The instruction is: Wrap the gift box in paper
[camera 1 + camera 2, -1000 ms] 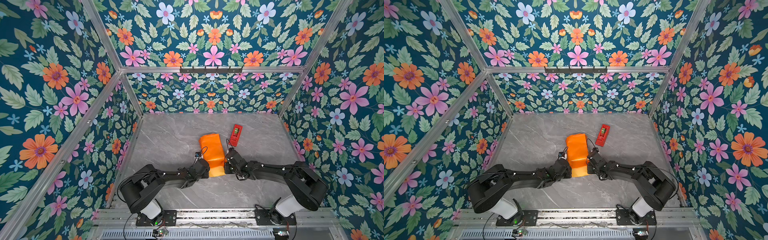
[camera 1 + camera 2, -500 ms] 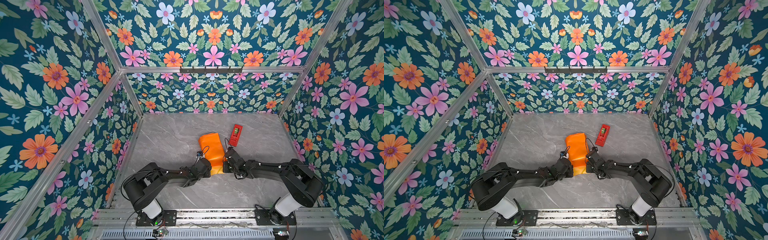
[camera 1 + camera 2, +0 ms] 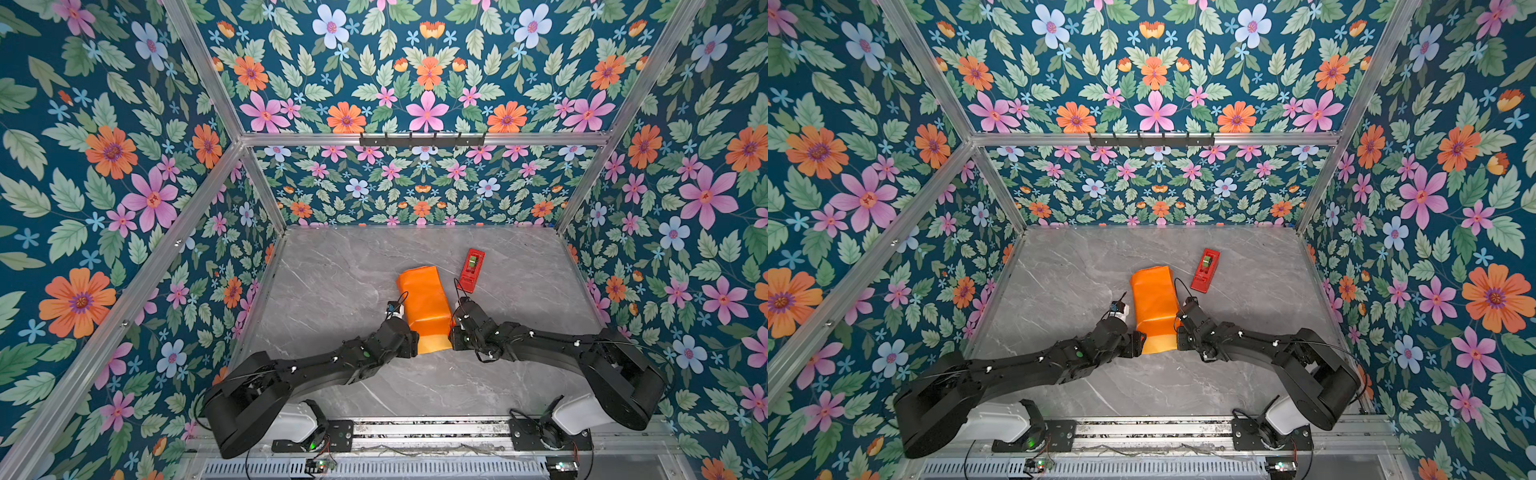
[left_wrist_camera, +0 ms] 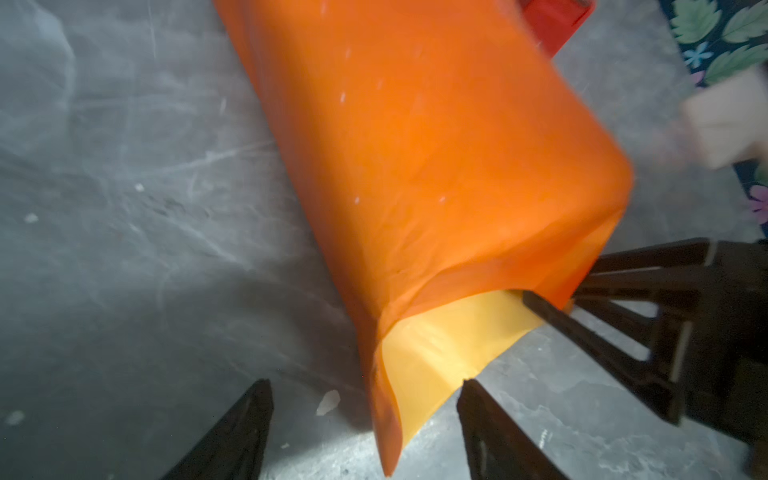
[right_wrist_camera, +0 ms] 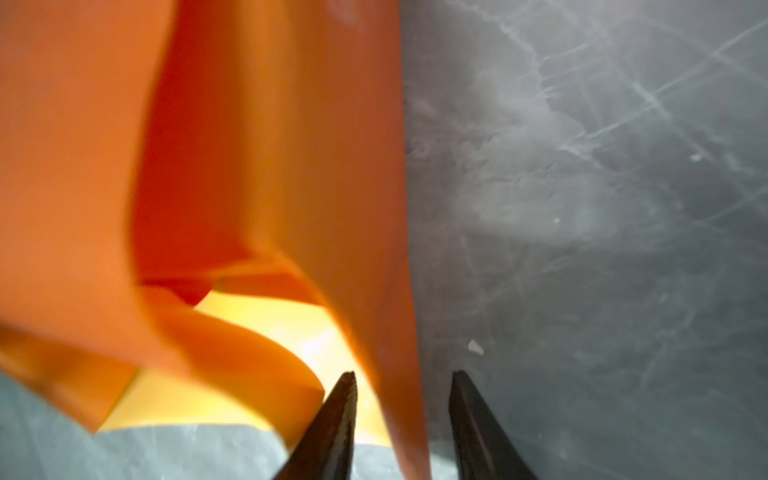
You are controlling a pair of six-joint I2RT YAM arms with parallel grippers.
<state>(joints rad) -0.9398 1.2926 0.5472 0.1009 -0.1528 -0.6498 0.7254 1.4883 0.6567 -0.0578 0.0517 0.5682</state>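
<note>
One paper (image 3: 424,299) and one dispenser (image 3: 471,270) are seen; left gripper (image 4: 363,384) is spread wide, right gripper (image 5: 403,374) narrowly.

Looks like a robotics lab test cell to me, not a home: grey marble-look tabletop (image 3: 340,266) boxed in by an aluminium extrusion frame (image 3: 540,139), with floral-print panels (image 3: 104,166) on three sides. The left arm (image 3: 316,370) and right arm (image 3: 552,338) I'm driving bolt to a slotted rail (image 3: 415,432) at the near edge, with exposed cabling and a small lit board (image 3: 318,463) below. There's a black hook rack (image 3: 422,140) on the rear crossbar.
</note>
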